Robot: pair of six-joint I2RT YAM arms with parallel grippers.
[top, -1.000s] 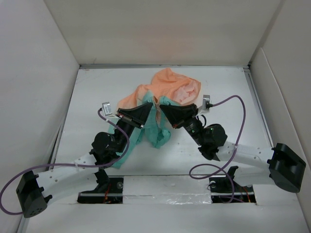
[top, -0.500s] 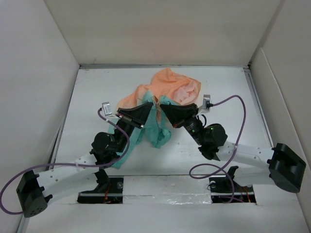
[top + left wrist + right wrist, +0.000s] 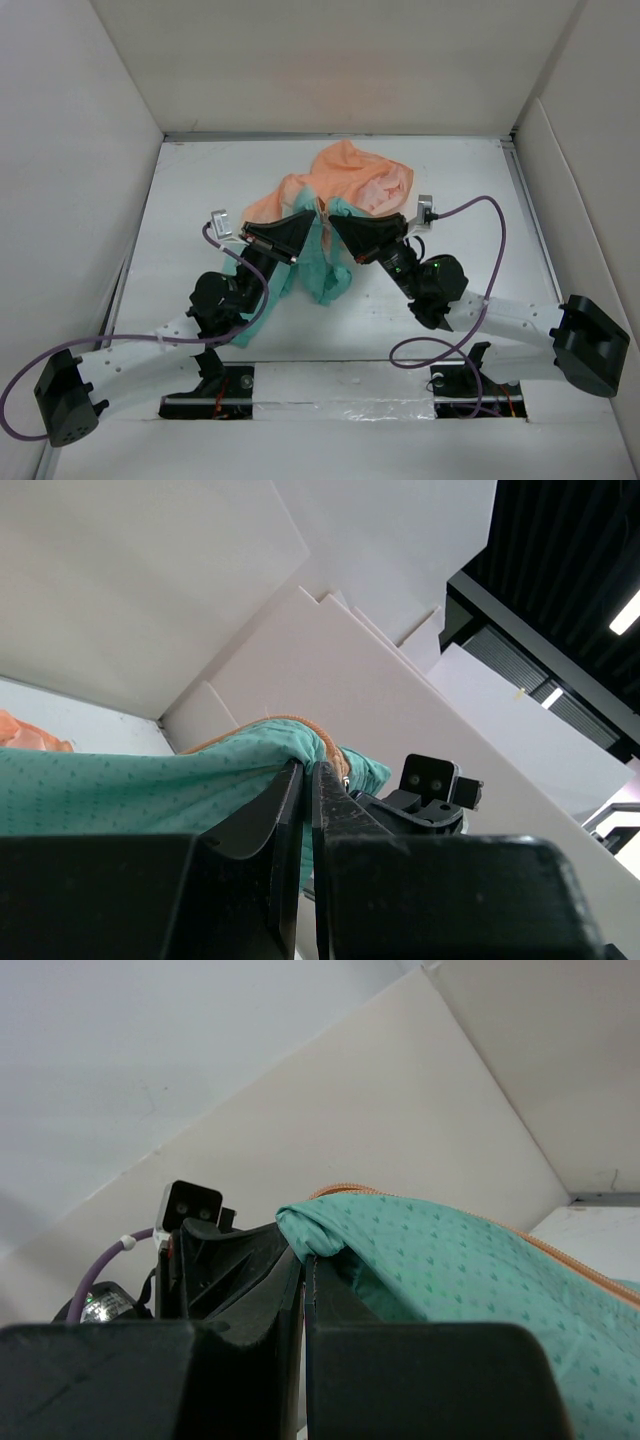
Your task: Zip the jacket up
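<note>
1. Jacket (image 3: 345, 180): bunched mid-table (image 3: 200, 190). The orange hood end lies far and the teal hem end near, with a teal fold lifted between the two arms. What looks like the slider can be seen beside the left fingertips.
2. Risk: both pinches sit at the very fingertips on thin, slick fabric. My read is that any pull apart could let the fold slide out.
3. Risk: the orange zipper edge (image 3: 570, 1260) runs past the right pinch, but whether either gripper has the pull tab or only cloth, I cannot tell. Tugging cloth alone would drag the whole heap rather than close the teeth.
4. Risk: the gripper tips nearly meet over the fold. Further closing-in could knock them together or pinch both front edges crookedly.
5. Left gripper (image 3: 303, 218): reaches up and inward from the left base. Its fingers are closed down to a sliver and clamp teal fabric (image 3: 150, 780).
6. Right gripper (image 3: 336, 220): mirrors it from the right, angled inward and raised. Its fingers are pressed together on the teal fold (image 3: 320, 1225).
</note>
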